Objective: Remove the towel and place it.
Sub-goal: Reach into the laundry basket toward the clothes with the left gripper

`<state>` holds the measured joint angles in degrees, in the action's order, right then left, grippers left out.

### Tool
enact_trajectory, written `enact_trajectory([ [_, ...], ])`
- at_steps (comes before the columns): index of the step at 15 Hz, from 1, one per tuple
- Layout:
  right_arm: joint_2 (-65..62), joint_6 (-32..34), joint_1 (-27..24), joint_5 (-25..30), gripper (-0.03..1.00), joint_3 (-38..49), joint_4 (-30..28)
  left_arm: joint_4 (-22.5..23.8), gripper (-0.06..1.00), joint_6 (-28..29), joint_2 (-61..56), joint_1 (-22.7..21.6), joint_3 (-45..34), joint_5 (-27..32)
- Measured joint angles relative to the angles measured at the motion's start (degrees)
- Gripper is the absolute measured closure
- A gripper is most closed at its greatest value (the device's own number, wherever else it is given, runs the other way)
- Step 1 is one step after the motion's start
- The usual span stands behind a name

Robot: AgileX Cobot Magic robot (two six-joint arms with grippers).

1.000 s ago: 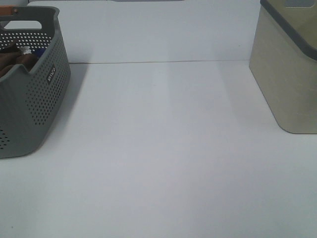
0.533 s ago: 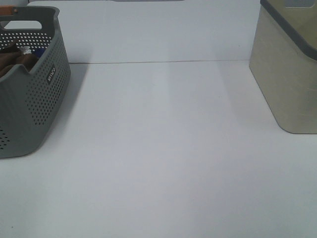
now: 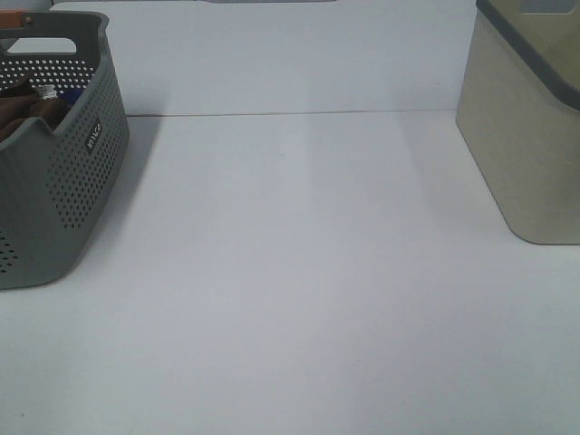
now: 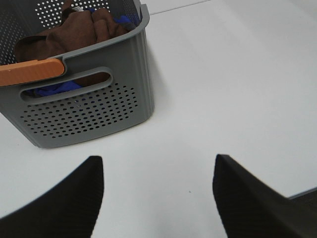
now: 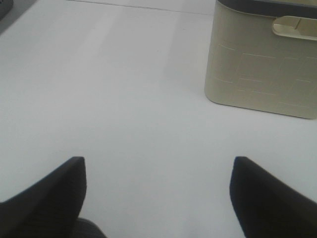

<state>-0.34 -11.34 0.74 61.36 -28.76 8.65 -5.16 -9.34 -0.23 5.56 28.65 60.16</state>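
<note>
The left hand (image 4: pixel 158 166) is held part open above the white table (image 4: pixel 233 84), and nothing is gripped between its two dark fingers (image 4: pixel 64 198). Just ahead of that hand a grey perforated basket (image 4: pixel 99 106) is seen standing on the table, and there it is: the towel (image 4: pixel 74 29) is bundled inside, dark reddish-brown, crumpled and heaped up to about the rim. It is not touched by either finger and is kept well apart from both. A blue item (image 4: pixel 52 89) is glimpsed through the handle slot on the wall nearest the hand, tucked under and beside the towel. An orange strip (image 4: pixel 29 72) is laid along that same near rim, just above the slot. Over on the other side, the right hand (image 5: pixel 159 161) is spread a little wider, and nothing is held there either; only bare table is seen between its fingers. Ahead of the right hand a beige bin (image 5: pixel 257 74) with a dark grey rim is set upright on the table. From the high camera, basket and bin are shown at opposite ends of the table, the basket on the left hand's side.
</note>
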Motion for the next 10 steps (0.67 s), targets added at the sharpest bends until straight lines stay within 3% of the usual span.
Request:
enact_trajectory([
  [5, 0.00, 0.00, 0.00, 0.00, 0.21, 0.00, 0.00, 1.32, 0.33, 0.17, 0.11, 0.00, 0.46, -1.43],
  [8, 0.00, 0.00, 0.00, 0.00, 0.21, 0.00, 0.00, 5.90, 0.33, 0.52, 3.95, 0.00, 1.20, -8.08],
  [10, 0.00, 0.00, 0.00, 0.00, 0.21, 0.00, 0.00, 8.25, 0.33, 4.30, 10.14, 0.00, 1.20, -14.44],
])
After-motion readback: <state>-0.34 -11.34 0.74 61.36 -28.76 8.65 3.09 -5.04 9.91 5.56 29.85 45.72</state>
